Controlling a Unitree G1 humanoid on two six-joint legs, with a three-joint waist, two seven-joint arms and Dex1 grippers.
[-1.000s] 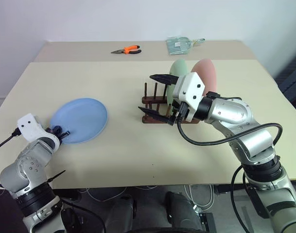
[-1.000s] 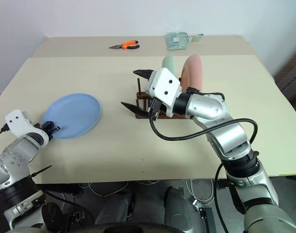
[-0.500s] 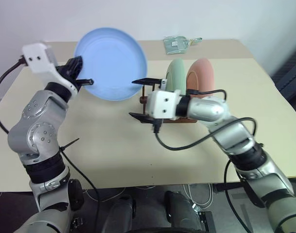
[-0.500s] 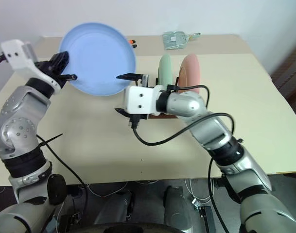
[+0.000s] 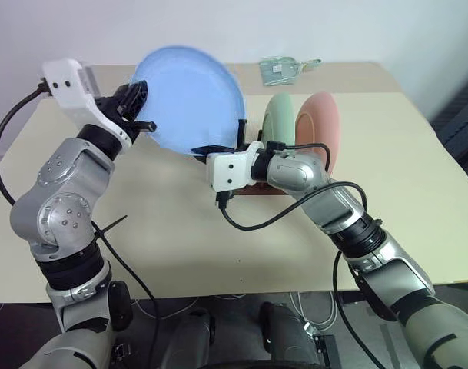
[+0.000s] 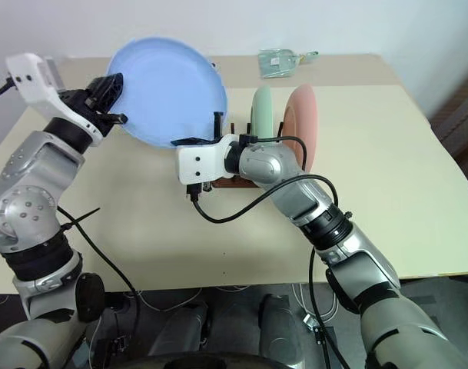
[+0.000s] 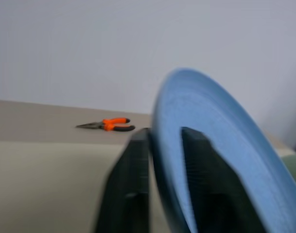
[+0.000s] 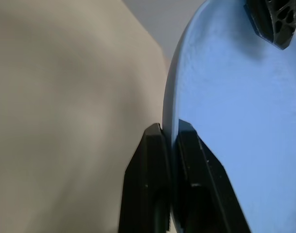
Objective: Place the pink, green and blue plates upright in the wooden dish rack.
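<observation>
Blue plate [image 5: 191,100] is off the bench [image 5: 418,192], raised on edge, both end effectors on its rim. Right end effector [image 8: 168,141] is clamped together on the rim at about 6 o'clock of the disc as seen from the head; wrist view shows one finger either side of the edge. Left end effector [image 7: 165,141] straddles the rim at about 9 o'clock, fingers a little apart with the edge between them; can't tell how firmly it grips.

Wooden dish rack [image 6: 218,142] sits on the bench just behind the right wrist, mostly hidden by it. Green plate [image 5: 280,115] and pink plate [image 5: 320,123] stand upright in it, side by side, pink at 3 o'clock of green. Blue plate is at roughly 10 o'clock of the rack, above it.

Far edge of bench: orange-handled pliers [image 7: 108,125], and a clear bag [image 5: 283,70] at 12 o'clock of the rack.
</observation>
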